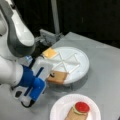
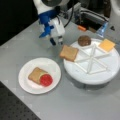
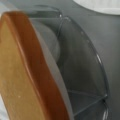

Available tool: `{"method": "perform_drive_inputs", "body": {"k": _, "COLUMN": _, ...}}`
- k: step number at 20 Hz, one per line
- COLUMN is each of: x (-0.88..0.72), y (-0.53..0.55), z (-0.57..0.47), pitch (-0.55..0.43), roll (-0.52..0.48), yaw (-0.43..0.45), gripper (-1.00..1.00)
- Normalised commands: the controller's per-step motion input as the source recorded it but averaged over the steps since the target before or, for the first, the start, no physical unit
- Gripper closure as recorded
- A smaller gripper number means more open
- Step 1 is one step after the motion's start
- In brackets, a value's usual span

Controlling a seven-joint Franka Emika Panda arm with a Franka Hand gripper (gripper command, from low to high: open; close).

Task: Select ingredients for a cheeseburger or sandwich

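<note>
A tan bread slice [image 1: 57, 77] [image 2: 69, 53] rests tilted on the near rim of the white divided tray [image 1: 80, 62] [image 2: 100, 75], overhanging its edge. My gripper [image 1: 51, 75] [image 2: 56, 41] hangs just beside this slice, its fingers apart and nothing between them. In the wrist view the slice [image 3: 22, 75] fills the left side, crust edge toward the camera. A yellow cheese square [image 1: 50, 53] [image 2: 107, 45] and a brown patty [image 2: 84, 40] lie on the tray's outer rim. On the paper plate [image 1: 60, 107] [image 2: 27, 82] sits the sandwich: a bread slice [image 2: 36, 74], green lettuce [image 1: 75, 110] and a red tomato disc [image 1: 82, 107] [image 2: 46, 80].
A grey metal fixture with cables [image 1: 48, 37] [image 2: 87, 15] stands behind the tray at the table's back edge, with a small orange piece [image 2: 81, 28] by it. The table [image 1: 105, 82] [image 2: 75, 105] is grey metal. A dark perforated floor shows at a front view's bottom left.
</note>
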Motion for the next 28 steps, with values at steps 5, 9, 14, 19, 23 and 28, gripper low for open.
{"method": "perform_drive_inputs", "body": {"k": 5, "x": -0.01, "y": 0.0, "z": -0.13, "pitch": -0.078, "roll": 0.293, "yaw": 0.048, "gripper": -1.0}}
{"method": "perform_drive_inputs", "body": {"k": 9, "x": -0.05, "y": 0.03, "z": -0.11, "pitch": -0.077, "roll": 0.256, "yaw": 0.003, "gripper": -1.0}}
{"method": "perform_drive_inputs", "body": {"k": 14, "x": -0.09, "y": 0.04, "z": -0.09, "pitch": -0.089, "roll": 0.21, "yaw": -0.033, "gripper": -1.0}}
{"method": "perform_drive_inputs", "body": {"k": 19, "x": -0.07, "y": 0.02, "z": -0.09, "pitch": -0.094, "roll": 0.157, "yaw": -0.057, "gripper": -1.0}}
{"method": "perform_drive_inputs", "body": {"k": 23, "x": 0.0, "y": 0.09, "z": -0.08, "pitch": -0.098, "roll": 0.12, "yaw": -0.047, "gripper": -1.0}}
{"method": "perform_drive_inputs", "body": {"k": 28, "x": 0.04, "y": 0.15, "z": -0.1, "pitch": -0.13, "roll": 0.166, "yaw": -0.044, "gripper": -1.0}}
